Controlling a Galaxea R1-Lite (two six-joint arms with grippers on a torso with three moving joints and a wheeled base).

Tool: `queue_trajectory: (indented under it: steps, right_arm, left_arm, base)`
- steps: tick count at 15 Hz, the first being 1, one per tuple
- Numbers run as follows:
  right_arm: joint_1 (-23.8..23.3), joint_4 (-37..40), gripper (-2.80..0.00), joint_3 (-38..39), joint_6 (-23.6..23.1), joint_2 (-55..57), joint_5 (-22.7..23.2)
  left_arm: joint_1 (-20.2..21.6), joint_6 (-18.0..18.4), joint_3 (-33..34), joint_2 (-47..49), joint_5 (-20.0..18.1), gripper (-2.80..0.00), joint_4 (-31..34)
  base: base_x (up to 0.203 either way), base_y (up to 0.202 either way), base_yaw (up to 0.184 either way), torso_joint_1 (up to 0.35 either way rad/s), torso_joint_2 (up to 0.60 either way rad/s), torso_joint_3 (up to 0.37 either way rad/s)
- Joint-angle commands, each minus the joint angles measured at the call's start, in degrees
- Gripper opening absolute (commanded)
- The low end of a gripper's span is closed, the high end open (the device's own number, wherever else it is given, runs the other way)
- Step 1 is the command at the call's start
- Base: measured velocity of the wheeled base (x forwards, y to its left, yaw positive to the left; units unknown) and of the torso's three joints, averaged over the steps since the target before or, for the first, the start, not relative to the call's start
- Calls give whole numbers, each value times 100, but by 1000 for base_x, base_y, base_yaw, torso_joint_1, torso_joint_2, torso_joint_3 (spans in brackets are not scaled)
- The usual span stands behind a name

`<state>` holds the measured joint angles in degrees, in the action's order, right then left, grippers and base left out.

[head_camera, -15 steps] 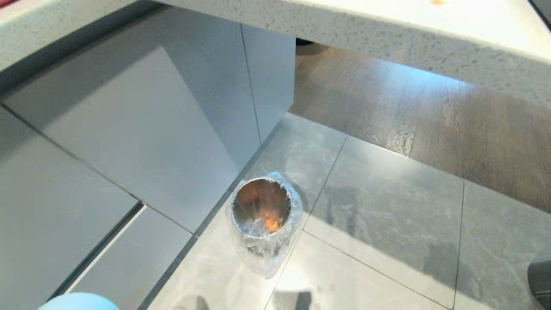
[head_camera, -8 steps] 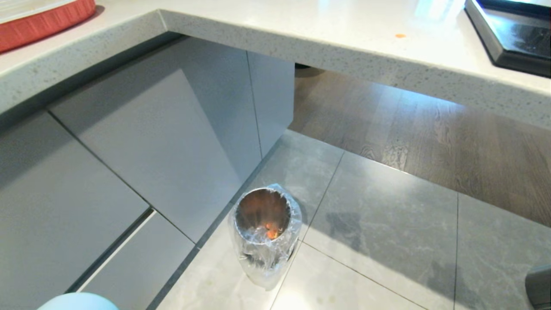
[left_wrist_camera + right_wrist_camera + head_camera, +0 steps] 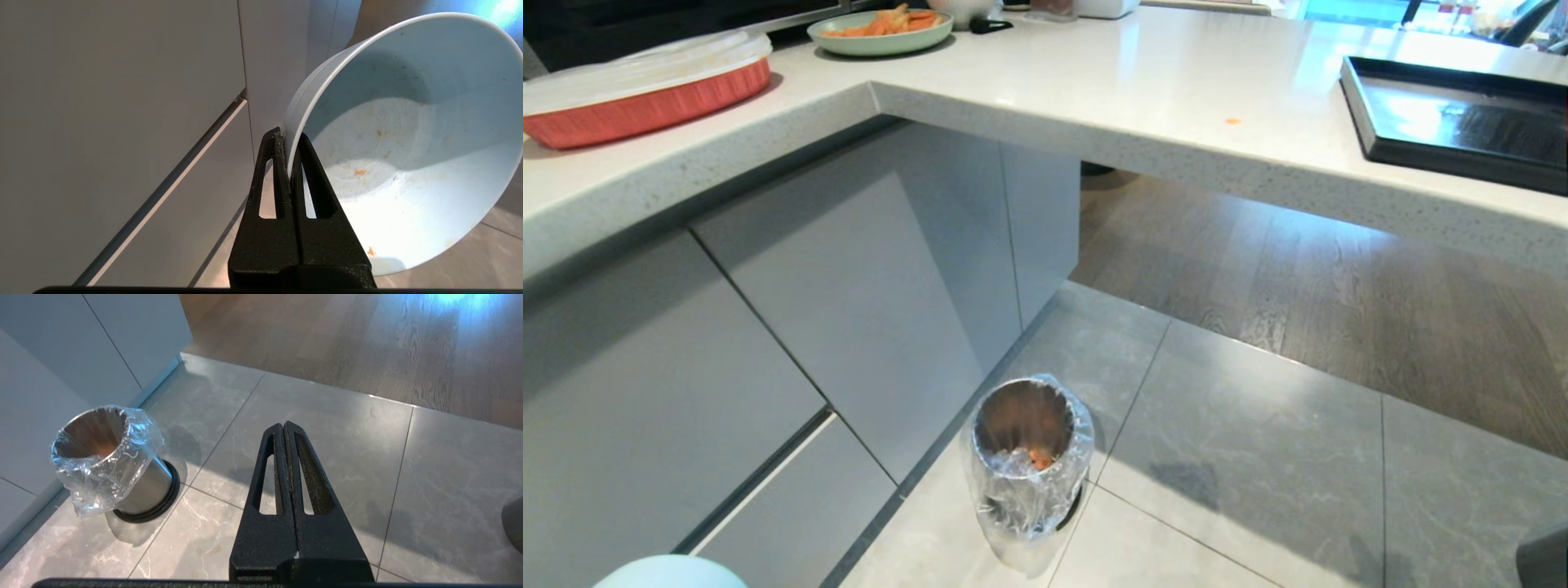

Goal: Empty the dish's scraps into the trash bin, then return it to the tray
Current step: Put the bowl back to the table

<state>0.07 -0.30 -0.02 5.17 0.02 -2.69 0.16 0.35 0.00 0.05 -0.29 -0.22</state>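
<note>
Left pincer [image 3: 291, 163] clamped thin on dish [image 3: 408, 143] rim, emptied; right pincer [image 3: 284, 457] closed, idle. Tray [image 3: 1454, 122] at two o'clock on bench [image 3: 1094, 90]. Risk: slipping, or clipping the bench edge.

open floor [image 3: 1258, 457] right of trash bin [image 3: 1029, 457] | cabinet fronts [image 3: 849, 310] close left | counter edge [image 3: 1094, 139] overhead
</note>
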Motion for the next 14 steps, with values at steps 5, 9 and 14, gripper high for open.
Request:
queue_trajectory:
  steps: [5, 9, 14]
  right_arm:
    - [1, -5, -280, 2, 2, -2, -3]
    - [1, -5, -280, 2, 2, -2, -1]
    - [1, -5, -280, 2, 2, -2, -3]
  left_arm:
    - [2, -26, 0, 4, 2, -280, -4]
    - [2, -26, 0, 4, -6, -280, -11]
    - [2, -26, 0, 4, -6, -280, -4]
  base:
    - [0, 0, 0, 3, 3, 184]
    - [0, 0, 0, 0, 0, 0]
    - [0, 0, 0, 2, 0, 39]
